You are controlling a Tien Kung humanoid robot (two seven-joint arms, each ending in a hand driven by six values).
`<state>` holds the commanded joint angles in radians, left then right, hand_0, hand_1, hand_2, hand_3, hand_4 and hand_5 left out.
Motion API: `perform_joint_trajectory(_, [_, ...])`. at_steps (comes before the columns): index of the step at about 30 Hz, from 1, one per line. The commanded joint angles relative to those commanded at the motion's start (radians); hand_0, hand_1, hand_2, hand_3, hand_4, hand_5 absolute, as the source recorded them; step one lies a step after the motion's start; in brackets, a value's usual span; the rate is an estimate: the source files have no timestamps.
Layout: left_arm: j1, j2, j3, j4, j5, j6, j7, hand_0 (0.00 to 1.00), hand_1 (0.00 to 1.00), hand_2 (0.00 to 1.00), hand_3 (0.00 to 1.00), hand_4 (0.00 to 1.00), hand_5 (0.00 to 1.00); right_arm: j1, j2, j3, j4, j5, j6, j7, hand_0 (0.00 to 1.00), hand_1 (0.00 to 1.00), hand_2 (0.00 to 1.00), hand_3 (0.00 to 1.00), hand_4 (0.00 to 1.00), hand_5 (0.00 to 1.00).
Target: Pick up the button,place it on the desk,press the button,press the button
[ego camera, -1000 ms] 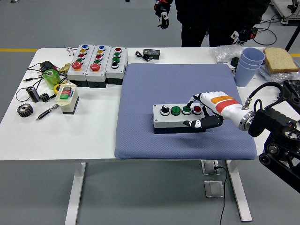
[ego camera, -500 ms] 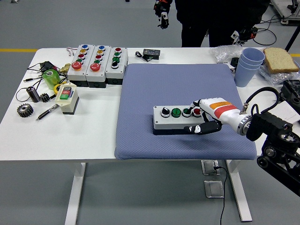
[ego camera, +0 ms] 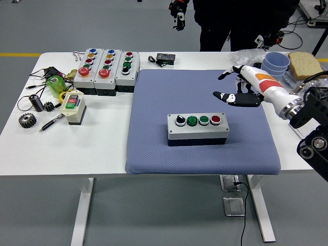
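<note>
Head view: button box [ego camera: 198, 129] sits on the blue mat [ego camera: 200, 92], roughly centre, long side parallel to the near edge of the worktop [ego camera: 61, 148]. Its top row, left to right: black selector, two green buttons, one red. Nothing is touching the box. Right hand [ego camera: 241, 87] hovers over the mat's far right area, well apart from the box, fingers [ego camera: 224, 96] spread and holding nothing. Blue cups [ego camera: 271, 69] and a slice of bread [ego camera: 306, 64] lie just beyond that hand. Three more button boxes [ego camera: 106, 69] stand in a row on the worktop's far left, with a small two-button switch box [ego camera: 73, 106], gears [ego camera: 27, 120] and a pen [ego camera: 51, 122] nearer the left edge. A person in dark clothes [ego camera: 241, 20] stands at the far side.
</note>
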<state>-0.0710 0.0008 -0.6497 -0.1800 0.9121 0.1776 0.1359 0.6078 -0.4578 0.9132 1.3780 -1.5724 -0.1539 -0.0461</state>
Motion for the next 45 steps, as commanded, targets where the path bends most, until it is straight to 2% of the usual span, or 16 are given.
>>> perform_joint_trajectory(3, [-0.002, 0.0, 0.001, 0.0, -0.001, 0.0, 0.0, 0.627, 0.66, 0.68, 0.602, 0.341, 0.643, -0.02, 0.007, 0.045, -0.04, 0.124, -0.055, 0.058, 0.498, 0.427, 0.551, 0.754, 0.866, 0.602])
perform_joint_trajectory(4, [-0.002, 0.0, 0.001, 0.0, -0.002, 0.001, -0.001, 0.627, 0.66, 0.68, 0.602, 0.34, 0.641, -0.029, 0.008, 0.06, -0.049, 0.163, -0.07, 0.088, 0.716, 0.681, 0.74, 0.765, 0.845, 0.541])
perform_joint_trajectory(7, [-0.003, 0.0, 0.001, 0.0, -0.005, 0.001, -0.001, 0.627, 0.66, 0.68, 0.602, 0.34, 0.641, -0.042, 0.008, 0.075, -0.063, 0.292, -0.087, 0.15, 0.716, 0.681, 0.74, 0.765, 0.845, 0.541])
perform_joint_trajectory(13, [-0.005, -0.001, -0.001, 0.0, 0.004, 0.0, 0.001, 0.627, 0.66, 0.68, 0.602, 0.341, 0.642, -0.095, 0.006, 0.111, -0.109, 0.546, -0.126, 0.203, 0.751, 0.717, 0.766, 0.749, 0.828, 0.51])
perform_joint_trajectory(21, [-0.01, -0.001, 0.007, 0.0, 0.002, -0.001, 0.0, 0.627, 0.66, 0.68, 0.602, 0.341, 0.643, -0.171, 0.007, 0.156, -0.124, 0.877, -0.091, 0.198, 0.753, 0.722, 0.753, 0.721, 0.817, 0.5])
perform_joint_trajectory(33, [-0.014, -0.001, 0.008, 0.0, -0.003, -0.001, -0.003, 0.627, 0.66, 0.68, 0.602, 0.34, 0.643, -0.194, 0.014, 0.175, -0.128, 1.385, -0.099, 0.197, 0.754, 0.721, 0.744, 0.715, 0.823, 0.498])
perform_joint_trajectory(36, [-0.015, -0.001, 0.011, 0.0, -0.005, -0.002, -0.003, 0.627, 0.661, 0.68, 0.602, 0.34, 0.642, -0.193, 0.015, 0.176, -0.127, 1.426, -0.1, 0.195, 0.753, 0.719, 0.74, 0.712, 0.814, 0.475])
perform_joint_trajectory(45, [-0.013, -0.001, 0.005, 0.0, 0.003, -0.002, -0.001, 0.627, 0.66, 0.68, 0.602, 0.339, 0.641, -0.2, 0.02, 0.172, -0.128, 1.44, -0.102, 0.194, 0.753, 0.715, 0.737, 0.711, 0.79, 0.453])
